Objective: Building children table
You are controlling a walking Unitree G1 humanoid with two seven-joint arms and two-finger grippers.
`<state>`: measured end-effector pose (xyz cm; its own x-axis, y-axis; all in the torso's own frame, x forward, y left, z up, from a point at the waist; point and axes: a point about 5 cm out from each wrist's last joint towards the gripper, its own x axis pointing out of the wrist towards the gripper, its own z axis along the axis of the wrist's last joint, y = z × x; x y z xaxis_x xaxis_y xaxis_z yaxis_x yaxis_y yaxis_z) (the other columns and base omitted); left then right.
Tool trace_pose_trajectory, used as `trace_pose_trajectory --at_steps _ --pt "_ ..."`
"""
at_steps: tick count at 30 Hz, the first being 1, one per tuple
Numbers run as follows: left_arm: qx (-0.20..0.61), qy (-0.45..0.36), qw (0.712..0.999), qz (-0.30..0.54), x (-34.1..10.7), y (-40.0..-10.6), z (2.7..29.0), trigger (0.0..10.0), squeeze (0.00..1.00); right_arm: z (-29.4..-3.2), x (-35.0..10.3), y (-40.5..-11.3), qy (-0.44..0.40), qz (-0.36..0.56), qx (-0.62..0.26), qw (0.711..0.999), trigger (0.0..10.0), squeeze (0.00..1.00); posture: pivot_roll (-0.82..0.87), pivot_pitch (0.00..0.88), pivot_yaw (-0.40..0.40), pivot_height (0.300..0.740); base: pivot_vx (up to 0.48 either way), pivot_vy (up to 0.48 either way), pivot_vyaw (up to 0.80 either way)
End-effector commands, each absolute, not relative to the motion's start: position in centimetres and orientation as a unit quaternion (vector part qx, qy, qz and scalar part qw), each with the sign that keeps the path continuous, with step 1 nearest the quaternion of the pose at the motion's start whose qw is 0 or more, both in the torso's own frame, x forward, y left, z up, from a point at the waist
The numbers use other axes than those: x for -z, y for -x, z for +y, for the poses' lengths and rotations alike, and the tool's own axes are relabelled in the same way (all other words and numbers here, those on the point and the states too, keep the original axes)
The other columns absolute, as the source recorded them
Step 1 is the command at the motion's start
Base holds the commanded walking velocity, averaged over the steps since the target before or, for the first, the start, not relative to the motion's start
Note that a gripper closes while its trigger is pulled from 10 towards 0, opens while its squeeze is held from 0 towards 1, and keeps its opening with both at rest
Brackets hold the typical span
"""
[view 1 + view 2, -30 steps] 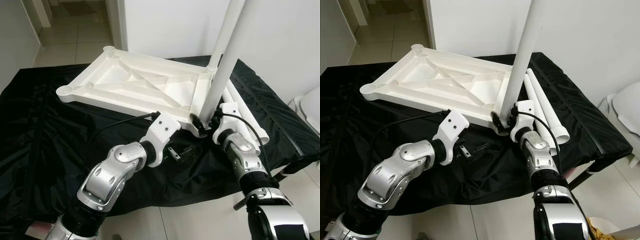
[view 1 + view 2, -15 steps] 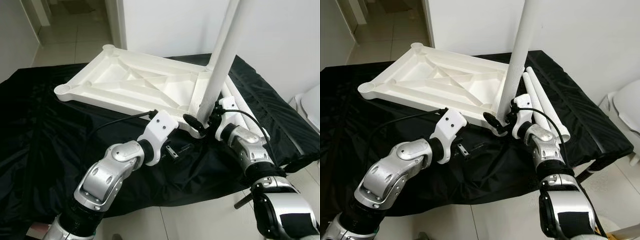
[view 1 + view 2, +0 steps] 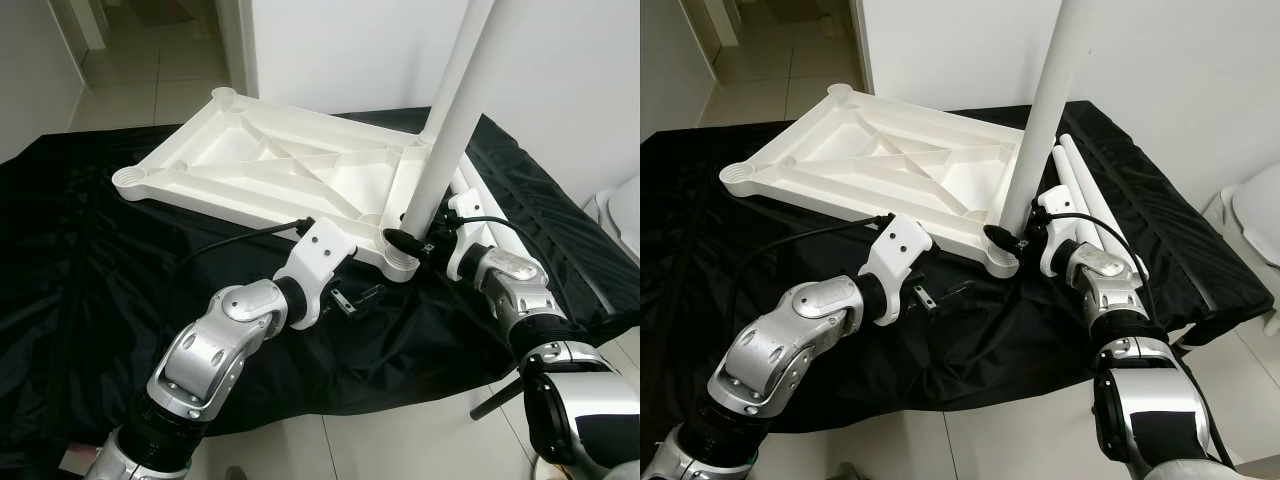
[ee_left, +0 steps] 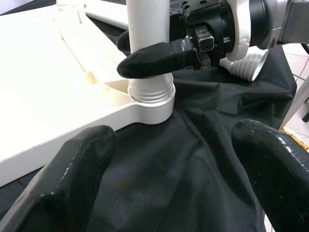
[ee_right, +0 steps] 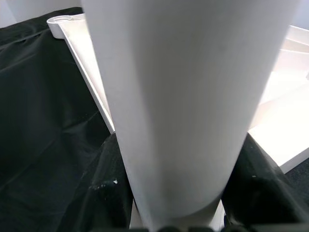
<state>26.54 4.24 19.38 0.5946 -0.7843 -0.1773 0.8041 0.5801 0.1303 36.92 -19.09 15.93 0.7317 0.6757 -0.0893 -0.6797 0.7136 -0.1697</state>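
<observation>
Left arm bent at elbow, forearm reaching forward and inward. Left gripper point(image 4: 178, 159) low, fingers point(image 4: 79, 174) spread wide apart, nothing between them, tips pointing toward right gripper. Right arm extended forward from lower right, wrist turned inward toward left arm. Right gripper point(image 3: 405, 243) fingers point(image 4: 157, 58) clamped on base of upright white leg point(image 3: 450, 120), one finger on each side, just above threaded end.
</observation>
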Motion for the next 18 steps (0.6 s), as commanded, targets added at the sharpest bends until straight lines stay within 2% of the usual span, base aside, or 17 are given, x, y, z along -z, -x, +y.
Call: trace_pose_trajectory --at_steps 1,5,7,12,18 --pt "0.444 -0.102 0.889 0.049 -19.5 -26.8 4.3 10.0 0.0 -19.3 -14.2 -36.3 0.103 0.054 -0.38 0.918 0.0 0.0 -0.05 0.039 0.0 0.74 0.0 0.0 0.0" --pt "0.445 -0.102 0.889 0.049 -19.5 -26.9 4.2 10.0 0.0 -19.3 -14.1 -36.4 0.101 0.052 -0.375 0.92 0.0 0.0 -0.05 0.027 -0.001 0.74 0.0 0.0 0.0" --pt "0.447 -0.103 0.888 0.047 -19.5 -27.1 4.1 10.0 0.0 -19.4 -14.1 -36.6 0.08 0.04 -0.332 0.939 0.0 0.0 -0.05 0.022 -0.007 0.74 0.0 0.0 0.0" --pt "0.447 -0.103 0.887 0.047 -19.5 -27.1 4.1 10.0 0.0 -19.4 -14.0 -36.7 0.068 0.04 -0.315 0.946 0.0 0.0 -0.05 0.02 -0.009 0.74 0.0 0.0 0.0" --pt "0.452 -0.104 0.885 0.049 -19.4 -26.9 4.0 10.0 0.0 -18.3 -13.7 -37.0 0.024 0.03 -0.23 0.973 0.0 0.0 -0.06 0.017 -0.005 0.74 0.0 0.0 0.0"
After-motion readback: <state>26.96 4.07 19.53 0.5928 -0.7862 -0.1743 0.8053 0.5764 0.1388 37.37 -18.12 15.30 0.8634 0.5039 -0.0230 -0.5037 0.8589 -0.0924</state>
